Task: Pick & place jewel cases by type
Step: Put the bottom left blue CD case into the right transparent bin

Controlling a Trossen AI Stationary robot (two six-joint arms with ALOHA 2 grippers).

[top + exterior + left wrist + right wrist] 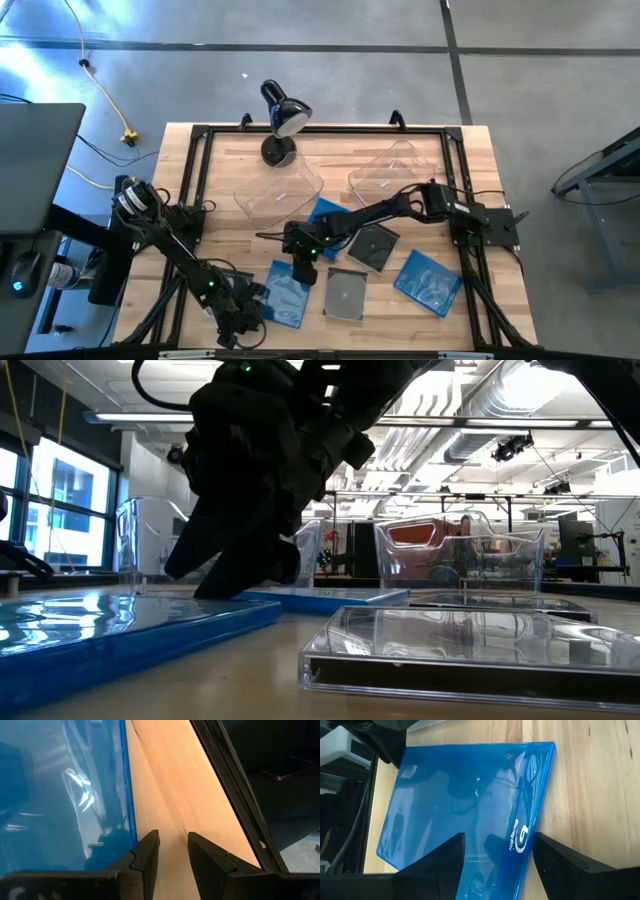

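Observation:
Three blue jewel cases lie flat on the table: one near-left (285, 297), one on the right (430, 281), and one (326, 212) partly under my right arm. Two dark clear cases (372, 246) (345, 296) lie between them. My right gripper (303, 268) (499, 838) is open and low over the far edge of the near-left blue case (460, 805). One finger is over the case and the other over the wood beside its spine. My left gripper (238, 320) (173, 838) is narrowly open with nothing between its fingers, low beside that case's edge (125, 795). My right gripper comes down from above at a slant onto the near-left blue case's spine edge (520, 837), fingers apart; I cannot tell whether they touch it. The case lies flat on the table.
Two clear plastic bins (280, 190) (395, 168) stand on the far half of the table, with a black desk lamp (282, 118) behind them. A black frame rail (235, 795) runs along the table edge close to my left gripper. Bare wood (400, 320) lies near the front right.

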